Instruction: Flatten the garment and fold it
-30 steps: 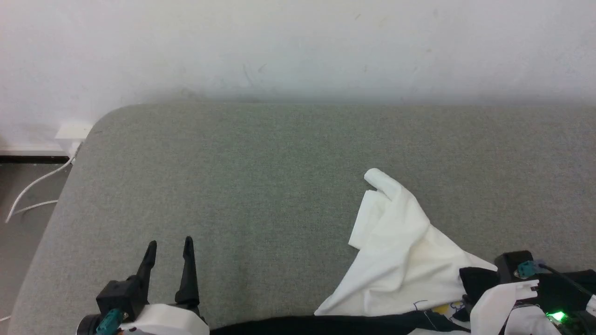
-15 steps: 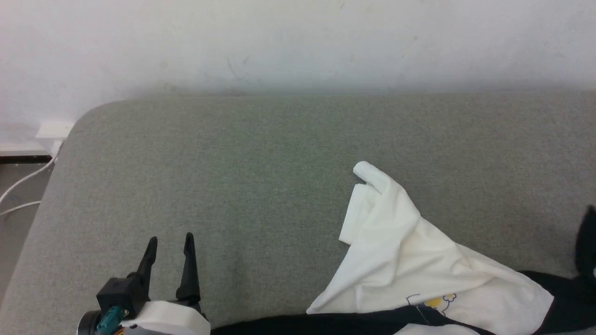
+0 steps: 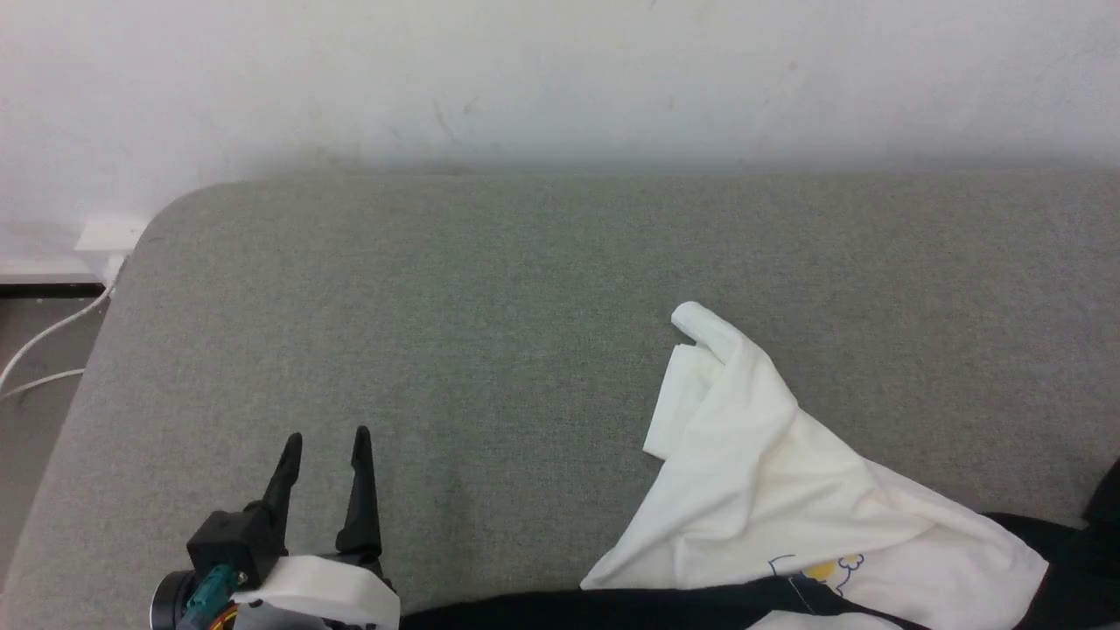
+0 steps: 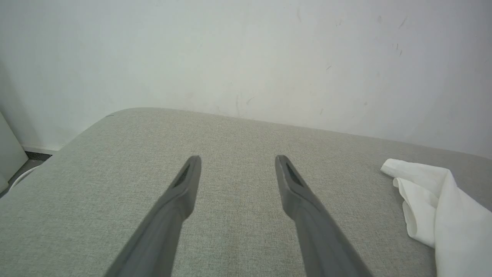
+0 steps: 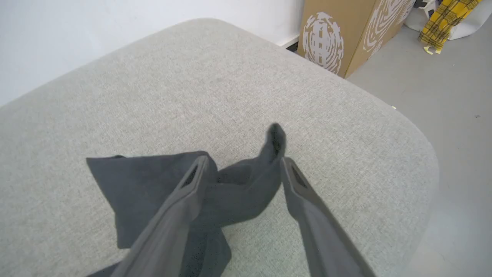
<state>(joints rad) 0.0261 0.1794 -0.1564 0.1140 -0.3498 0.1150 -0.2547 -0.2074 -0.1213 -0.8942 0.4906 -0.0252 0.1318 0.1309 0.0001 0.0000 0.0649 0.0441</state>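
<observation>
The garment [image 3: 761,472] lies crumpled at the right of the grey cushioned surface [image 3: 490,306], white body up, a small print near its lower edge. One black sleeve runs along the head view's bottom edge, and more black cloth sits at the far right. My left gripper [image 3: 325,442] stands open at the lower left, well clear of the cloth. In its wrist view the left gripper [image 4: 238,161] hovers over bare cushion, with the garment's white edge [image 4: 442,200] off to the right. My right gripper [image 5: 245,163] is open, its fingers straddling the black sleeve [image 5: 153,188], which lies rumpled on the cushion.
A white wall runs behind the cushion. At the left, past the rounded corner, are a white cable [image 3: 44,350] and a wall socket [image 3: 109,236]. Beyond the right corner stand a cardboard box [image 5: 346,34] and a yellow plaid cloth [image 5: 446,19] on the grey floor.
The right gripper, earlier on the garment at the head view's lower right, has left that view. The garment's right side now lies more spread out. The camera shifted slightly; the left gripper kept its place.
</observation>
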